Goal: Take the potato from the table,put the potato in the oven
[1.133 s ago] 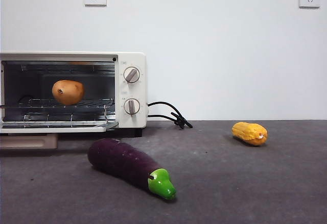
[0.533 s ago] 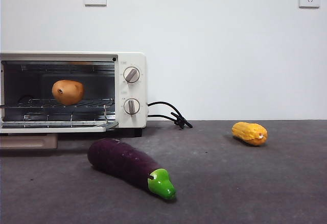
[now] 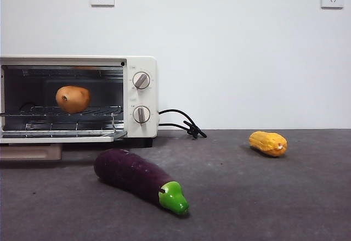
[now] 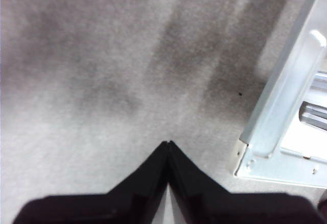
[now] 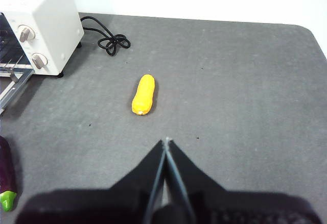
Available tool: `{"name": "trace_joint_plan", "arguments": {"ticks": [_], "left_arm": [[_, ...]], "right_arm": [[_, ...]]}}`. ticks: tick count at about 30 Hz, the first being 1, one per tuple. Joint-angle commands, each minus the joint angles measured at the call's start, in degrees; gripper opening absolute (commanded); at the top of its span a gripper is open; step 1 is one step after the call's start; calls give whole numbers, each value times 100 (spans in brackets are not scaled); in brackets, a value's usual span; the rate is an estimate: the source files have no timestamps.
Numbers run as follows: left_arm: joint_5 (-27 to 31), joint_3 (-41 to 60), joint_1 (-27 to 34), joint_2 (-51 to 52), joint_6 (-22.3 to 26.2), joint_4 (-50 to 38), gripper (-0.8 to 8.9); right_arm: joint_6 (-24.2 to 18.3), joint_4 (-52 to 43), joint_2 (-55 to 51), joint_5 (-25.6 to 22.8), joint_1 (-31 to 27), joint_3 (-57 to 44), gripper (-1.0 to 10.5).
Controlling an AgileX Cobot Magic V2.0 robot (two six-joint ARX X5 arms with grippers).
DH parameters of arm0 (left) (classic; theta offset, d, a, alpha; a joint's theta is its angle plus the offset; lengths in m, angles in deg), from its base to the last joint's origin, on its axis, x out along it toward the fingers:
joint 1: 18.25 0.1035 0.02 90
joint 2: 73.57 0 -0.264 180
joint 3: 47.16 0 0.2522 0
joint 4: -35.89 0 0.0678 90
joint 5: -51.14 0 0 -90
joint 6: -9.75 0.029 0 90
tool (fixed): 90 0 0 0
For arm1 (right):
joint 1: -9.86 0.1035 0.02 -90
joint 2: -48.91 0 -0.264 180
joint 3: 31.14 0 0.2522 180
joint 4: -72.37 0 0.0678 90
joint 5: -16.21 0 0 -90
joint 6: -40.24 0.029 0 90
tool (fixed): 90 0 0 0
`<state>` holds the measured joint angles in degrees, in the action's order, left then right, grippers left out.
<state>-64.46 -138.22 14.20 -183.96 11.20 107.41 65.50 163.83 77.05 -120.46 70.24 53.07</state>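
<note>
- Potato (image 3: pixel 72 99): smooth, orange-brown, rounded, lying on the thin wire rack (image 3: pixel 66 111) inside the oven (image 3: pixel 140 73), whose door hangs open.
- My left gripper (image 4: pixel 167 145): black wedge jaws pressed tip to tip, holding nothing, above mottled grey table (image 4: pixel 92 71) beside the oven's pale metal door (image 4: pixel 286 112).
- My right gripper (image 5: pixel 166 141): jaws likewise closed and empty, over matte table near the ridged yellow corn (image 5: pixel 143 94).
- Glossy purple eggplant (image 3: pixel 140 179), green-tipped, lies before the boxy cream oven; a black cord (image 3: pixel 184 123) coils behind.
</note>
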Motion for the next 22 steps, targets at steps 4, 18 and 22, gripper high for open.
{"name": "trace_joint_plan", "arguments": {"ticks": [4,18,22], "left_arm": [[-247,9,-107,-138,-28,-13,-9],[-750,9,-393,-138,-24,-24,-9],[-905,9,-400,-138,-24,-17,-9]], "right_arm": [[68,79,-22,-26,2,-39,-4],[68,81,-22,-24,2,-39,-4],[68,81,-22,-17,2,-39,-4]]}}
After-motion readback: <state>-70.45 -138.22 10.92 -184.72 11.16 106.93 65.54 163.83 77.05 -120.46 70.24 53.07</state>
